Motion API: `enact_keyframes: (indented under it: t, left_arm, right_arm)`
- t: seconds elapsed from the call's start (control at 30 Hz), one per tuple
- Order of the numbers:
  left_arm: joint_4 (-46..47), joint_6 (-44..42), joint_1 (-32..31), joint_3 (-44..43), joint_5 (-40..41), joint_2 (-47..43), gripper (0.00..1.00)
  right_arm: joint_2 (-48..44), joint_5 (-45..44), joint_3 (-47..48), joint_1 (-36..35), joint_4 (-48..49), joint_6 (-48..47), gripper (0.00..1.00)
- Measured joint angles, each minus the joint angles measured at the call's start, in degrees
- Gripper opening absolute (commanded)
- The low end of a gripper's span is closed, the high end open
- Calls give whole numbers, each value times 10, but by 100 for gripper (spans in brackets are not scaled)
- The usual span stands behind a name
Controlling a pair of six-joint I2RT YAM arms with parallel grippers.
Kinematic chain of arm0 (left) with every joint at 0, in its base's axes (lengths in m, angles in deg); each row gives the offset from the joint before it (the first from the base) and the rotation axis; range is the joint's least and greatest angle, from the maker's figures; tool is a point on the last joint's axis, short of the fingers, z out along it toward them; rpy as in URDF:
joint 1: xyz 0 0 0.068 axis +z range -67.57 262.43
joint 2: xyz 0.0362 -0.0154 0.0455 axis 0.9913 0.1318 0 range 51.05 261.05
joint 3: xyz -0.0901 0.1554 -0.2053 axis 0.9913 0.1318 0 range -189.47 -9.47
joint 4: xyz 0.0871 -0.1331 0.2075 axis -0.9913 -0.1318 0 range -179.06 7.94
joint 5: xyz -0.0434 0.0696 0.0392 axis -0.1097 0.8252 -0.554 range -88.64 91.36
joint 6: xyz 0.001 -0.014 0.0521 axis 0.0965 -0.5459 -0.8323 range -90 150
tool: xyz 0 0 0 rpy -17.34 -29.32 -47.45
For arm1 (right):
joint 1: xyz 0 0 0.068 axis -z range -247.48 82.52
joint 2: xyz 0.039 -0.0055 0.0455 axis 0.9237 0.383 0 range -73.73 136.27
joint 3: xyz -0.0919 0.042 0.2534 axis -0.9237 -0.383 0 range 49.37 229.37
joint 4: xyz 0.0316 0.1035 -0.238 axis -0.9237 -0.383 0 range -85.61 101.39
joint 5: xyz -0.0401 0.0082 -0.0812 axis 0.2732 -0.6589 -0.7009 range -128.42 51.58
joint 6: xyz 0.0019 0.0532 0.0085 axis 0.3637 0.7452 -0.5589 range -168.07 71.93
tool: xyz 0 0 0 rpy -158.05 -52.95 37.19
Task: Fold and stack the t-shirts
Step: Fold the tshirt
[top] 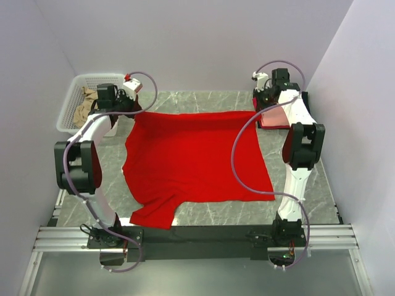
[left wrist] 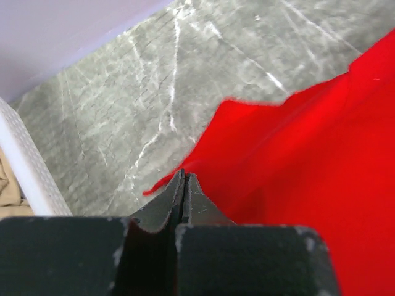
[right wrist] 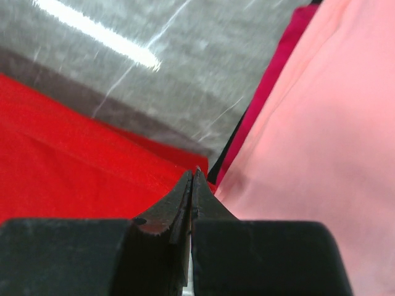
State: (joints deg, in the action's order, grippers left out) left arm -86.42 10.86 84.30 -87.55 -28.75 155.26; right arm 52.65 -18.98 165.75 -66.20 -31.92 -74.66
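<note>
The large bright red t-shirt is held up by its far edge, its near part resting on the grey marble table, one sleeve hanging toward the near edge. Its far edge runs straight between my two grippers. My left gripper is shut on the far left corner; in the left wrist view its jaws are pressed together with red cloth at the tips. My right gripper is shut on the far right corner, its tips right beside a folded stack topped by a salmon-pink shirt over a dark red one.
The folded stack sits at the far right against the red shirt's corner. A white mesh basket at the far left holds a tan shirt; its rim shows in the left wrist view. Walls enclose the back and sides.
</note>
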Motion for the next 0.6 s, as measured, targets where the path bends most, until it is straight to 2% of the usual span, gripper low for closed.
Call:
enact_keyframes:
  t: [0.33,0.6]
  left_arm:
    - [-21,-60,-1,91,-22,-81,1]
    - [-52,-103,-2,170,-19,-88,1]
  right_arm:
    - [-22,23,-56,1,-29,-38,0]
    - [-22,9,-89,-3,-55,-66,0]
